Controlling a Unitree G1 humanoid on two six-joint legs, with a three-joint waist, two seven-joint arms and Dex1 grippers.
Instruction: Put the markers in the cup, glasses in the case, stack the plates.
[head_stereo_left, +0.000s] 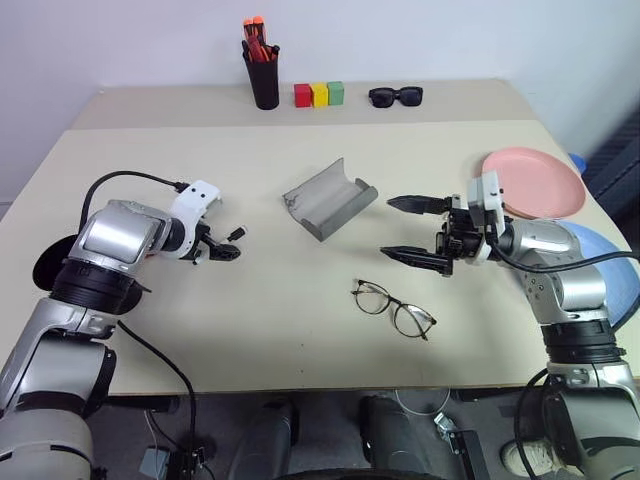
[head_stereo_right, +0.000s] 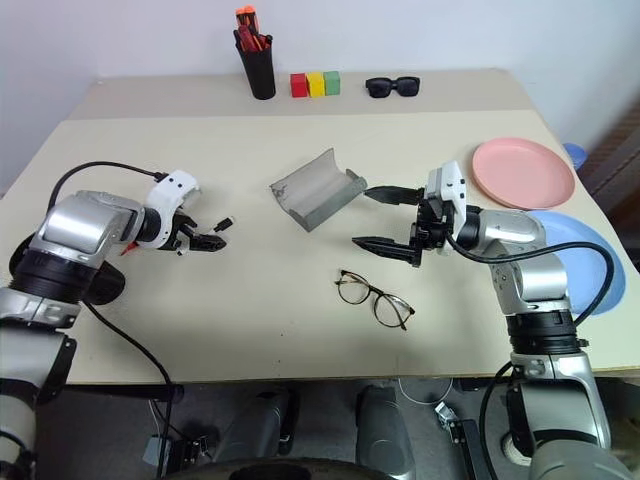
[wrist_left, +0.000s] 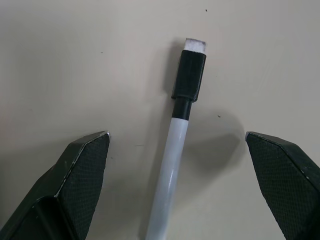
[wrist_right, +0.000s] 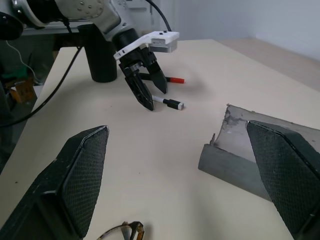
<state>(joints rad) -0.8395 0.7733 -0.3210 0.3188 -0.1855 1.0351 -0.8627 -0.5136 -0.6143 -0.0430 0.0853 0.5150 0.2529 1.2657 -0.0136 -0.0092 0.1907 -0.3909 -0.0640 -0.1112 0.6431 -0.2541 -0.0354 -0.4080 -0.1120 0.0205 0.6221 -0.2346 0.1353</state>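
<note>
Bare table (head_stereo_left: 250, 300) btwn claws; open case (head_stereo_left: 330, 198) & glasses (head_stereo_left: 393, 308) sit mid-table.

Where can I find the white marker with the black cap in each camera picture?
Left eye: white marker, cap end past the left gripper.
Right eye: same place.
Left wrist: middle, between the open fingers.
Right wrist: beside the left gripper's fingertips.
Shared landmark: the left gripper.

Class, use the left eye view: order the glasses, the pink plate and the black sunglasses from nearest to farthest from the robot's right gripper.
From the right gripper:
1. Glasses, just below it, toward the table's front.
2. Pink plate, to its right, by the table edge.
3. Black sunglasses, at the table's back.
</note>
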